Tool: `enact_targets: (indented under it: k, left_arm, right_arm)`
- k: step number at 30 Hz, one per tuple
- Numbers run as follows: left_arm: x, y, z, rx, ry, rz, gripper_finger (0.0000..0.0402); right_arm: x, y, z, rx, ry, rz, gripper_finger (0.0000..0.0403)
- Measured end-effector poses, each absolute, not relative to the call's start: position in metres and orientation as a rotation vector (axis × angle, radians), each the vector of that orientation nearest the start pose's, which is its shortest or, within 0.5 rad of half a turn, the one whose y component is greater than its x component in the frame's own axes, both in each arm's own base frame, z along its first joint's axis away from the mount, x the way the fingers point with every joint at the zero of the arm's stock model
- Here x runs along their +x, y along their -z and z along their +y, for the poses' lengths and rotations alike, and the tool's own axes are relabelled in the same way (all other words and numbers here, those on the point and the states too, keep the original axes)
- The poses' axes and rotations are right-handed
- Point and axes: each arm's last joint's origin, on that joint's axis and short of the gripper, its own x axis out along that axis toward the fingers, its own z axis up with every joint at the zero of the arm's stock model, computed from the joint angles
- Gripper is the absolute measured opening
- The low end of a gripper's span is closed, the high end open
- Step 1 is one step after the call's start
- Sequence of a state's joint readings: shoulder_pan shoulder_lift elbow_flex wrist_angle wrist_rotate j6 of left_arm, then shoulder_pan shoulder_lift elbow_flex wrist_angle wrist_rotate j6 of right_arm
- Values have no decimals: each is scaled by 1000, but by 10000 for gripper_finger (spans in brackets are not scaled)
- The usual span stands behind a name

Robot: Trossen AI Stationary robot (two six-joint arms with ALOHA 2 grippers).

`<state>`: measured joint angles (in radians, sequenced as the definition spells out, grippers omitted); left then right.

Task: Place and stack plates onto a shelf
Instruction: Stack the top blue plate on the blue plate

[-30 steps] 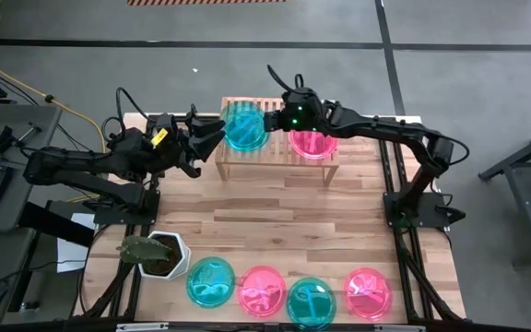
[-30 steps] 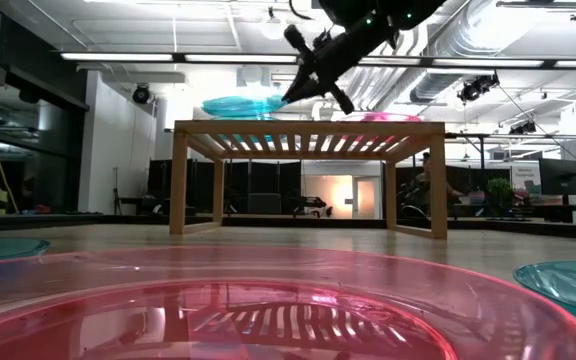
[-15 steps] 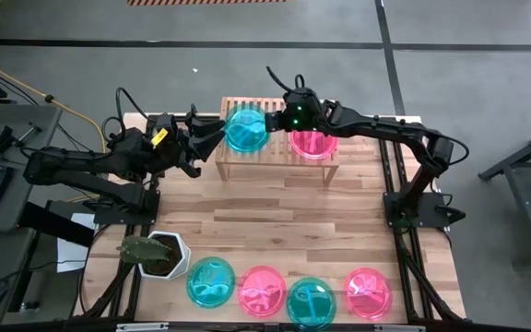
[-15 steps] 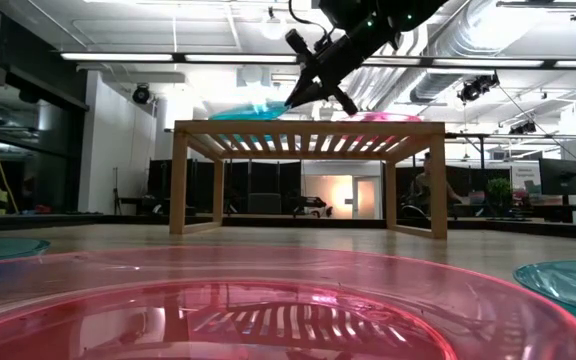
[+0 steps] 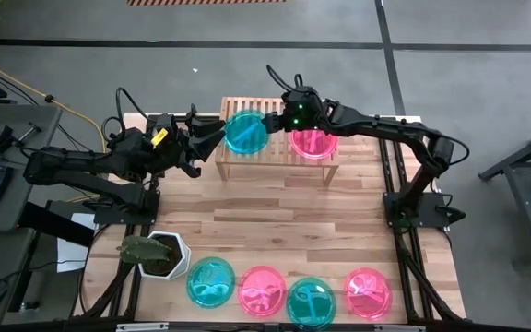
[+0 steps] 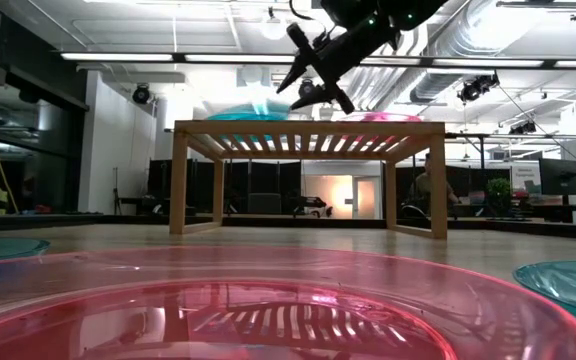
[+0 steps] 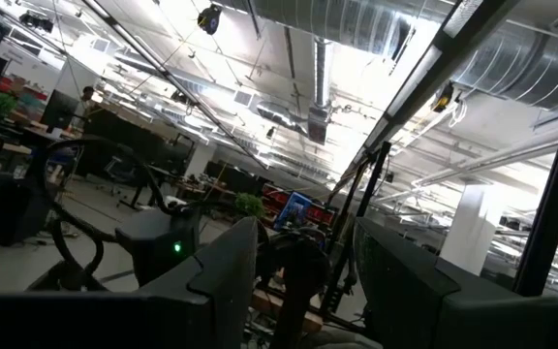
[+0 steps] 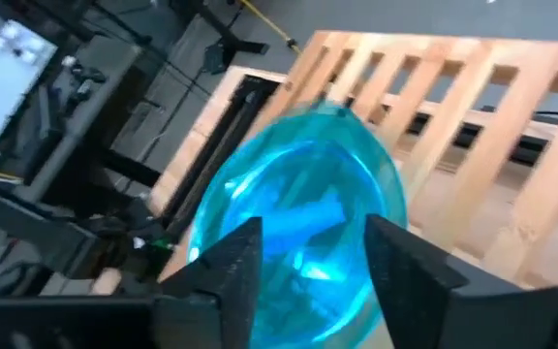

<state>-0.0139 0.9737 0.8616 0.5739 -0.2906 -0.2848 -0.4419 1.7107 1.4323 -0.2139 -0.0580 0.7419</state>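
I have the right gripper (image 5: 272,117) hanging with its jaws spread apart just over the teal plate (image 5: 245,131) lying flat on the shelf (image 5: 278,155) beside a pink plate (image 5: 312,143) — light, slick, thin plastic, I judge, best pinched at its rim — left gripper (image 5: 212,138) waiting beside the shelf.

Butcher-block tabletop (image 5: 275,207), low slatted wooden shelf (image 5: 325,164) at its far edge carrying a teal plate (image 5: 245,131) and a pink plate (image 5: 312,143), white plant pot (image 5: 167,254) near the front-left corner, front edge lined with four more plates — teal (image 5: 210,281), pink (image 5: 263,290), teal (image 5: 311,302), pink (image 5: 368,291)
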Motion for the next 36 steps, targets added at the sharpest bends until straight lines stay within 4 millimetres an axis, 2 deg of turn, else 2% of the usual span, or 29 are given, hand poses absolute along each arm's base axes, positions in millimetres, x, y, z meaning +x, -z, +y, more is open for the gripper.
enact_targets:
  k: [5,8,12,16,19,23,29,33,36]
  left_arm:
    - [207,-396,5,-348,-206,-494,165]
    - [207,-396,5,-348,-206,-493,165]
    - [208,-396,5,-346,-207,-487,165]
    - [208,-395,5,-320,-215,-471,165]
    - [209,-393,6,-311,-231,-456,165]
    - [209,-391,7,-300,-263,-436,165]
    - [211,-389,7,-281,-303,-409,165]
    - [215,-384,19,-388,-508,-340,165]
    - [213,-391,39,-390,-634,-173,164]
  right_arm:
    - [349,-324,-176,836,469,301,190]
    - [338,-339,-177,781,424,288,193]
    - [316,-360,-165,656,374,330,193]
    - [291,-373,-140,550,336,412,193]
    - [271,-373,-120,480,312,475,193]
    - [244,-360,-97,439,319,504,193]
    - [209,-335,-71,536,314,384,193]
    - [195,-328,-59,588,271,258,188]
    - [189,-329,-54,601,245,201,167]
